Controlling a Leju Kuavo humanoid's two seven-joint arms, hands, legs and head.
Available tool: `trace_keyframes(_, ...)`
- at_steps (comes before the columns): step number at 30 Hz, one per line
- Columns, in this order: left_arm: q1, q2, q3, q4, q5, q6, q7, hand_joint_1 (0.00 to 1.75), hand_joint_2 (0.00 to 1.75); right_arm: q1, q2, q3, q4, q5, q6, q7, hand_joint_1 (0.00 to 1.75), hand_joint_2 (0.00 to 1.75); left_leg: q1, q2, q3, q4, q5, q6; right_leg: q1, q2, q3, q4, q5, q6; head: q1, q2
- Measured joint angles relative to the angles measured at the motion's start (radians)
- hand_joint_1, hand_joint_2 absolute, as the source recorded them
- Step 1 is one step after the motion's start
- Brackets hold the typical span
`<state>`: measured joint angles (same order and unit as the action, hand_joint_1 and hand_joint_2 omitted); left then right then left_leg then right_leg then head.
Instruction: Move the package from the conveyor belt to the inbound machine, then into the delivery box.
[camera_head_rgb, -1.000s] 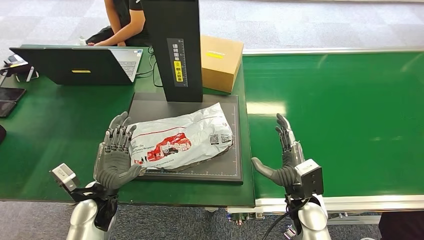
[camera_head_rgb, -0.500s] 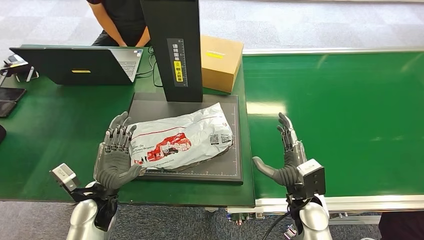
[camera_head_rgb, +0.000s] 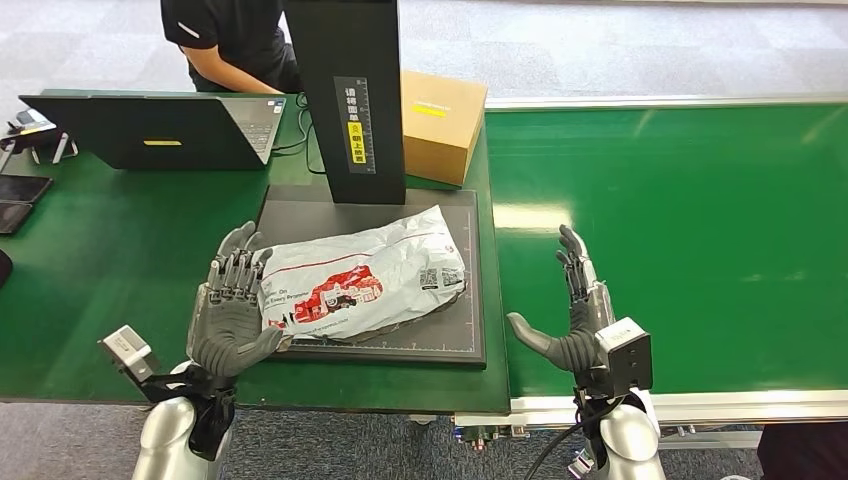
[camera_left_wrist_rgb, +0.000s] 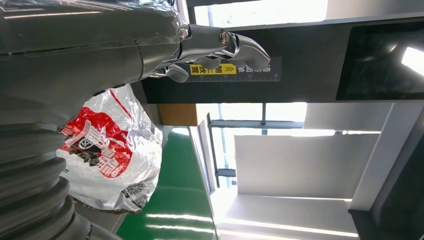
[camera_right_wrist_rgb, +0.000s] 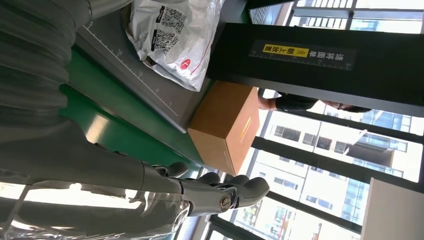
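A white plastic mailer package (camera_head_rgb: 365, 276) with red print lies on the dark scanner plate (camera_head_rgb: 456, 345) of the inbound machine, below its black upright post (camera_head_rgb: 350, 95). My left hand (camera_head_rgb: 230, 305) stands open near the package's left end, fingers spread and not touching it. My right hand (camera_head_rgb: 570, 315) is open over the near edge of the green conveyor belt (camera_head_rgb: 690, 220), apart from the package. The left wrist view shows the package (camera_left_wrist_rgb: 112, 155) beside my left hand (camera_left_wrist_rgb: 165, 50). The right wrist view shows the package (camera_right_wrist_rgb: 175, 35) and my right hand (camera_right_wrist_rgb: 200, 192).
A brown cardboard box (camera_head_rgb: 442, 122) stands behind the plate, right of the post. An open laptop (camera_head_rgb: 160, 130) and small devices (camera_head_rgb: 20, 200) lie on the green table at the left. A person in black (camera_head_rgb: 235, 45) sits behind the laptop.
Both hands and the package stay almost still; my right hand has drifted slightly right. The person behind the laptop has shifted position.
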<state>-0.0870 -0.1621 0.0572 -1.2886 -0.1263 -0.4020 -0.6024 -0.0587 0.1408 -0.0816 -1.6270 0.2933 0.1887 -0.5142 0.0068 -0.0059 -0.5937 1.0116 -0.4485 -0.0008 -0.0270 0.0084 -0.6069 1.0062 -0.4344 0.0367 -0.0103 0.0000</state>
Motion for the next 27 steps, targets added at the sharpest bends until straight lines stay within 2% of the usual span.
trace_keyframes(20,-0.003,0.0,-0.001,0.0,-0.011,0.01,-0.004,0.0,1.75,-0.004,0.0,-0.001,0.0,0.017,-0.001,0.0,0.0,1.75,0.0,0.0,0.0,0.0,0.0,0.0,0.0,0.0,0.0,0.0,0.0,0.0,0.0,0.0)
trace_keyframes(24,-0.001,0.003,-0.027,0.0,-0.144,0.035,0.037,0.0,1.75,-0.009,0.0,-0.001,0.003,0.018,-0.001,0.0,0.0,1.75,0.0,0.0,0.0,0.0,0.0,0.0,0.0,0.0,0.0,0.0,0.0,0.0,0.0,0.0)
trace_keyframes(27,-0.001,0.003,-0.065,0.001,-0.284,0.115,0.081,0.0,1.75,-0.011,0.0,-0.001,0.007,0.021,-0.003,-0.001,0.0,1.75,0.0,0.0,0.0,0.0,0.0,0.0,0.0,0.0,0.0,0.0,0.0,0.0,0.0,0.0)
